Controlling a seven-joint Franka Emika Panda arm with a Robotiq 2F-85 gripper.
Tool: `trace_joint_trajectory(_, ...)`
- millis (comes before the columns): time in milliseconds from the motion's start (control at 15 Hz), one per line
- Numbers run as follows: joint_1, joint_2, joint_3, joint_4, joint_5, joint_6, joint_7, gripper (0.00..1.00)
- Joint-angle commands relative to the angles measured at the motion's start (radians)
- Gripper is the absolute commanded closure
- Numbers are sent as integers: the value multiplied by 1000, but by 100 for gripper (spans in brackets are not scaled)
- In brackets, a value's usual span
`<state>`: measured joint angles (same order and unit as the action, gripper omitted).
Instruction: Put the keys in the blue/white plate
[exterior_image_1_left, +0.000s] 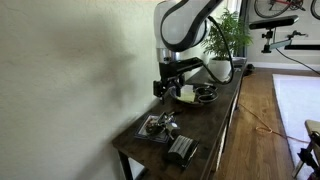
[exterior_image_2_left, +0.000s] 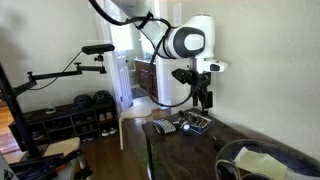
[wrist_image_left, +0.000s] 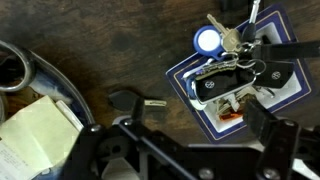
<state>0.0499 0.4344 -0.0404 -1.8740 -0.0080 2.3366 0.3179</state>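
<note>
The keys (wrist_image_left: 234, 44), a silvery bunch with a black fob and a round blue-white tag, lie on the blue/white plate (wrist_image_left: 184, 72). In both exterior views the keys (exterior_image_1_left: 161, 123) (exterior_image_2_left: 193, 120) rest on the plate (exterior_image_1_left: 147, 131) (exterior_image_2_left: 203, 128) on the dark table. My gripper (wrist_image_left: 196, 114) is open and empty, with its fingers spread well apart. It hangs well above the table in both exterior views (exterior_image_1_left: 164, 86) (exterior_image_2_left: 205, 101) and is not touching the keys or the plate.
A round dark dish with pale-yellow paper and dark round loops in it stands further along the table. A black ribbed object (exterior_image_1_left: 182, 150) (exterior_image_2_left: 163, 127) lies beside the plate. A potted plant (exterior_image_1_left: 226, 40) is at the far end. A wall runs alongside.
</note>
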Motion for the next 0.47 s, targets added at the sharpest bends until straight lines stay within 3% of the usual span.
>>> trace_joint_trajectory(0,-16,-80,-11,-99,5,10,-31,0)
trace_joint_trajectory(67,-17,-84,-18,-108,-2,10,-24,0)
trace_joint_trajectory(133,-10,-22,-12,-32,1,-2,-8,0)
trace_joint_trajectory(400,-14,-34,-18,-52,0,-2,-8,0)
